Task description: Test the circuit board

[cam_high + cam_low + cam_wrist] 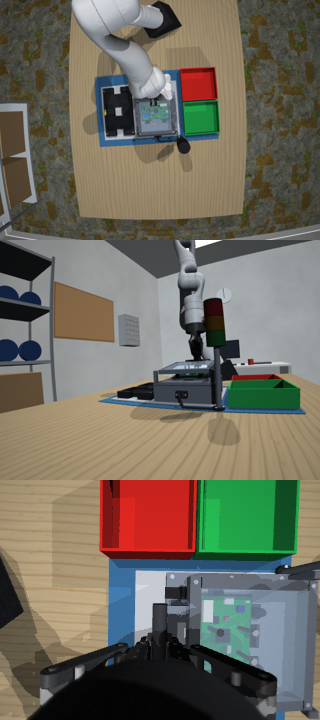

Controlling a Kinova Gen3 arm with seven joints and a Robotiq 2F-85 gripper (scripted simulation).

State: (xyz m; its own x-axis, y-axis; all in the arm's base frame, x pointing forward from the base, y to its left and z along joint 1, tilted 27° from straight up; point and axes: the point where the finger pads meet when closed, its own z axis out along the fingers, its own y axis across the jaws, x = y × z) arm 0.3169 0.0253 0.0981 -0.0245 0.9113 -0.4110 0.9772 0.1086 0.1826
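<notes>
The board (160, 114) (239, 625) lies component side up in the tester (168, 392), seen through the clear lid (155, 127) (171, 371) (287, 635). Its white connector (163, 104) (208, 611) is at the corner toward the arm base and the bins. The pins in its holes cannot be made out. The lid is low but tilted, its arm-side edge still raised. My gripper (153, 103) (197, 358) (159, 640) is shut, pointing down at that raised edge; the exact contact is hidden. The signal light (214, 322) (184, 146) shows no lit segment.
The red bin (199, 83) (150, 515) and green bin (201, 117) (263, 397) (245, 515) stand beside the tester. The black tray (112, 103) (125, 394) on the other side holds no board. The signal pole (217, 379) stands at the tester's hinge-side corner.
</notes>
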